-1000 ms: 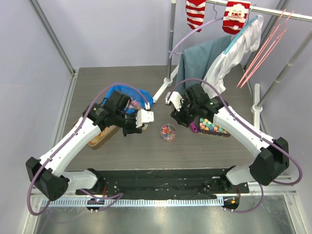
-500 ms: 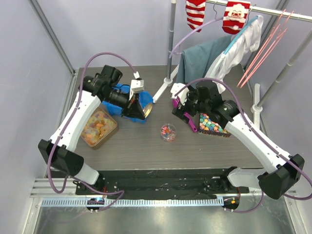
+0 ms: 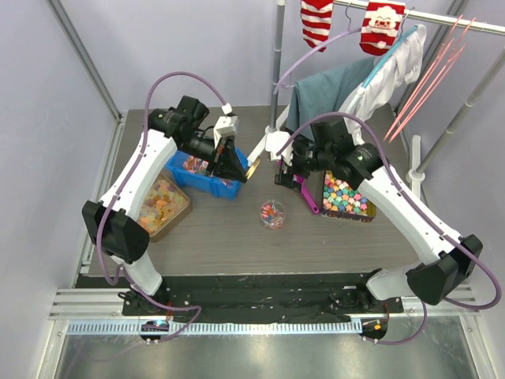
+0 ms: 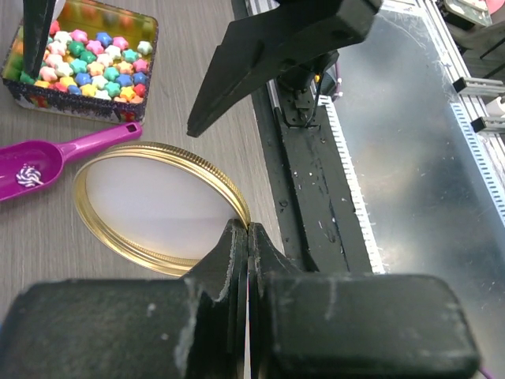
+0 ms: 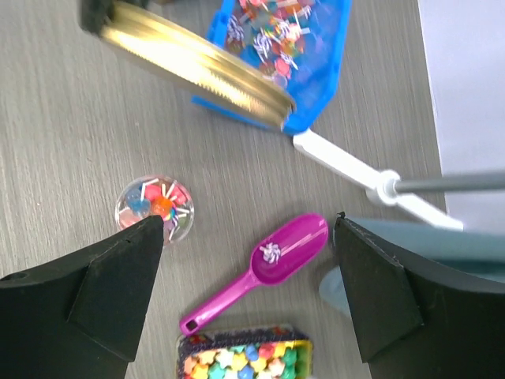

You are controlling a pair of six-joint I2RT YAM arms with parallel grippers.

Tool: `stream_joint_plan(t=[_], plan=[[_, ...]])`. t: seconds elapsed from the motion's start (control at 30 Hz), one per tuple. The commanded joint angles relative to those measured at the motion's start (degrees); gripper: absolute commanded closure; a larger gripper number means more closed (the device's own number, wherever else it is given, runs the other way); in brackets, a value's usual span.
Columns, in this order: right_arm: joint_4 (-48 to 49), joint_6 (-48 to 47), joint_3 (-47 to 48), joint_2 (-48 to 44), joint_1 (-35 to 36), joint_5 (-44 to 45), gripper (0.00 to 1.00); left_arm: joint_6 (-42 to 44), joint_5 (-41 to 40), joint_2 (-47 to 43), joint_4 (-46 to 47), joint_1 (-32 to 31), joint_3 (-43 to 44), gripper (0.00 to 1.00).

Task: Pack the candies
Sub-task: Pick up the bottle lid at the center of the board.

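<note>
Left arm has swung back over the blue bin point(image 3: 201, 180), left gripper point(image 3: 237, 167) pinching the gold lid point(image 5: 197, 63) by its rim, off the table point(image 3: 221, 237); right gripper point(image 5: 248, 223) hangs spread above the purple scoop point(image 5: 276, 264) lying flat. Jar point(image 5: 154, 207) stands open, bare table all round, free approach: most candies point(image 5: 272, 31) sit in the bin, few in the jar.

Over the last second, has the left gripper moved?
Yes. The left gripper, shut on the gold lid, moved up the top view, from level with the small jar.
</note>
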Motion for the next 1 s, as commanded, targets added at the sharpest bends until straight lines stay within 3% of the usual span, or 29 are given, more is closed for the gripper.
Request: stream_joint_plan(t=[0.0,0.33,0.67,0.97], plan=[[-2.4,-5.0,5.8,3.6,0.3,-6.7,0.07,2.9,3.3,-0.3,-18.4,0.0,0.8,1.0],[-2.1,-7.7,9.1,8.9,0.4,-8.8,0.07,-1.4,1.7,-4.2,-12.0,-0.9,-6.2,1.0],[-1.5,-9.6,8.1,7.5,0.5,-0.2,0.05,2.9,0.4,-0.8,-18.6,-2.0,-4.3,1.0],[-6.8,-15.2,14.2,9.8,0.4,-1.0,0.06,4.1,-1.9,-3.2,-18.1,-4.1,-6.2,1.0]])
